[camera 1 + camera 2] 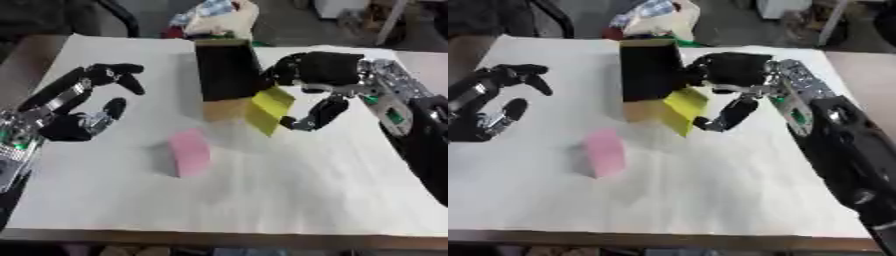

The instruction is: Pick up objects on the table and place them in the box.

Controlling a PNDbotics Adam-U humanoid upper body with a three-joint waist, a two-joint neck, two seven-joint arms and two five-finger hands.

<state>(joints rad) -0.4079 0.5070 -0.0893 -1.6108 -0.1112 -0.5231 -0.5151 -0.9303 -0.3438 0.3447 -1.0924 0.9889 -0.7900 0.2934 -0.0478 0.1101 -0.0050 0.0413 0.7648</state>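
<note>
Left eye view: right hand pinching yellow block, seemingly light and flexible, beside box; left hand spread.

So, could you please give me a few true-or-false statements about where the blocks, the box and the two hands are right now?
1. The right hand holds the yellow block beside the box. True.
2. The pink block lies inside the box. False: it rests on the table, in front of the box.
3. The left hand grips the pink block. False: it is open, off to the left, touching nothing.
4. The box is dark inside. True.
</note>
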